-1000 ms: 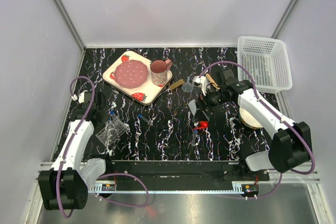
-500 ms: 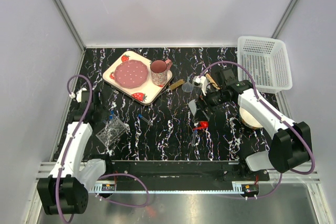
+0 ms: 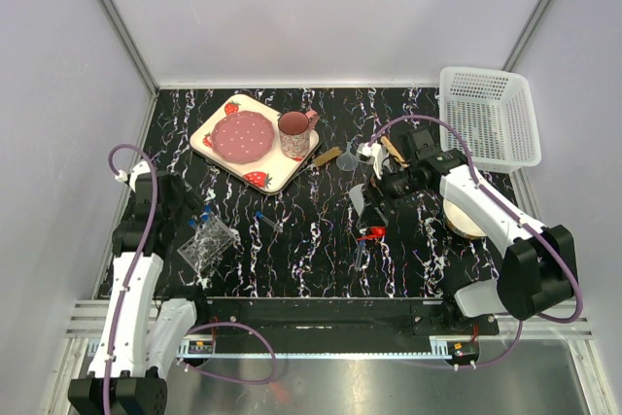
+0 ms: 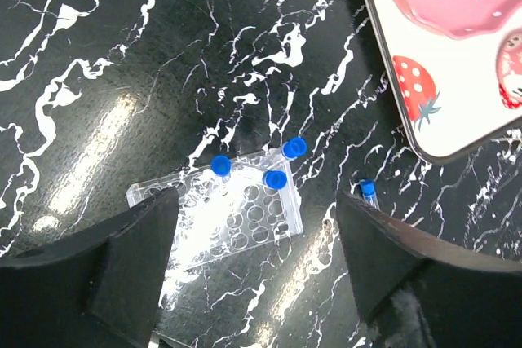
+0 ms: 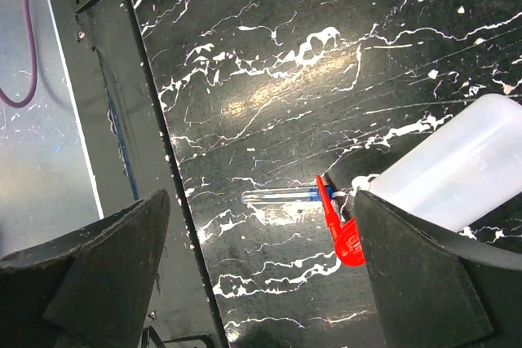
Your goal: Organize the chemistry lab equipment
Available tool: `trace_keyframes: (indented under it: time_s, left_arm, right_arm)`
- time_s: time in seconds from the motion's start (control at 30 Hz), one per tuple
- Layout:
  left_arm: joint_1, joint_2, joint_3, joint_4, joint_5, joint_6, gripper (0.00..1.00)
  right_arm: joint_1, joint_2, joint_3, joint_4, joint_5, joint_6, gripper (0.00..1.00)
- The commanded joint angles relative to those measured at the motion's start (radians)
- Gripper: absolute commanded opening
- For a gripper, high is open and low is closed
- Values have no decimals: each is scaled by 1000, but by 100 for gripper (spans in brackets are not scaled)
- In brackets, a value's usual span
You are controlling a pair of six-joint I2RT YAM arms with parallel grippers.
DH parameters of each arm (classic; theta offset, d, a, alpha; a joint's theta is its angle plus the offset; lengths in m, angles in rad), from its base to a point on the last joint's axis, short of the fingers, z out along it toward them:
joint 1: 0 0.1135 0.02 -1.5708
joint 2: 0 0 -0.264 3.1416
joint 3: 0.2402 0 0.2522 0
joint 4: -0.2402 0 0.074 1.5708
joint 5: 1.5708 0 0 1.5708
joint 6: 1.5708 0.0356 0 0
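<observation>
Top: left gripper (image 3: 187, 209) hangs just behind the tube rack (image 3: 207, 243), with a loose tube (image 3: 269, 221) lying to the right of the rack. Right gripper (image 3: 377, 211) is over the squeeze bottle (image 3: 358, 199), which lies on its side.
Left wrist: jaws apart, empty. Rack (image 4: 236, 218) below holds three blue-capped tubes (image 4: 276, 178).
Right wrist: jaws wide, empty. Bottle (image 5: 457, 177) lies by one finger, and another tube (image 5: 281, 196) lies just beside its red cap (image 5: 341, 230).

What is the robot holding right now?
Nothing. The left end effector is open above the tube rack, and the right end effector is open near the squeeze bottle, gripping neither.
</observation>
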Motion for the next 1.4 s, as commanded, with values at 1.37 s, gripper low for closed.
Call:
trace_keyframes:
  time_s: [1.37]
  left_arm:
    - [4,-384,-23,-53,266,-51,99]
  right_arm:
    - [608,887,839,6,677,400,71]
